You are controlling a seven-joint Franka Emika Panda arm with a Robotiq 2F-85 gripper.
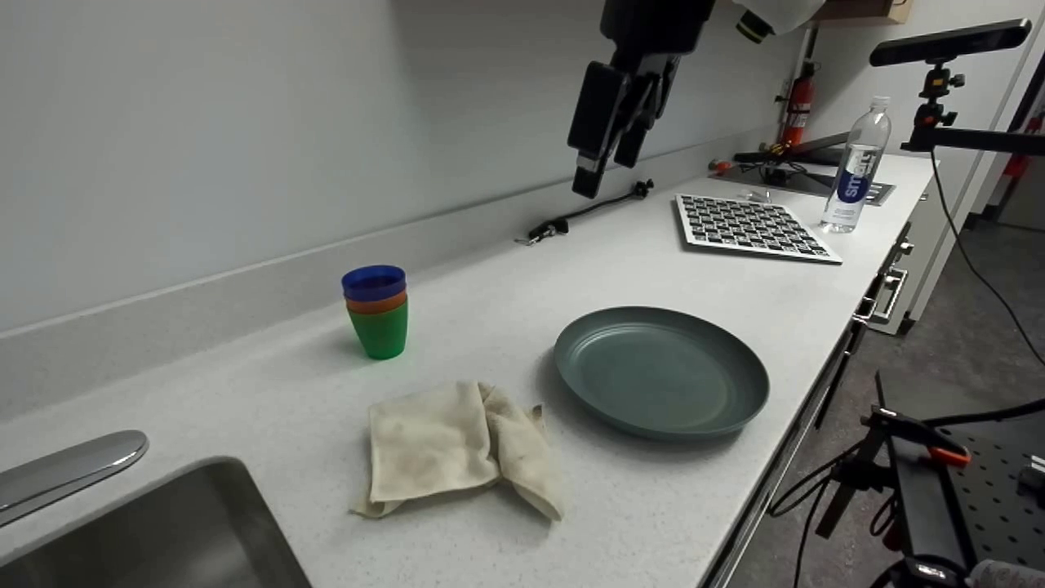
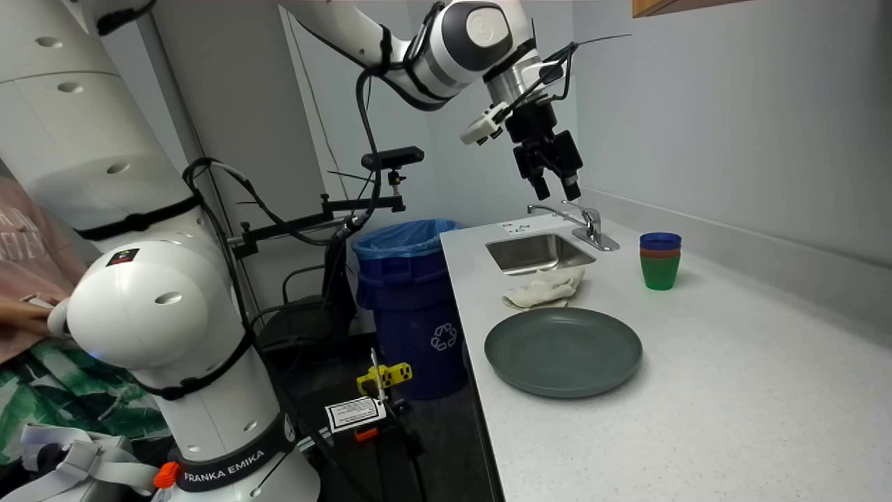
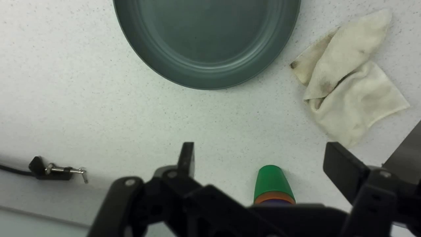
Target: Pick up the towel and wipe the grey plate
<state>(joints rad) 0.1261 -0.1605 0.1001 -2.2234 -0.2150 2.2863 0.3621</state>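
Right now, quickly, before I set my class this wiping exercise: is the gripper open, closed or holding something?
Gripper: open, fingers spread apart, holding nothing; the towel lies on the counter.

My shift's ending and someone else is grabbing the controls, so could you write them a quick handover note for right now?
Claw: open, holding nothing, raised above the counter.
Cream towel: lies rumpled on the counter between the sink and the grey plate, touching neither.
Grey plate: flat on the counter, nothing on it.
Done: nothing that shows; the towel is ungrasped.
Left: pick up the towel, then wipe the plate.
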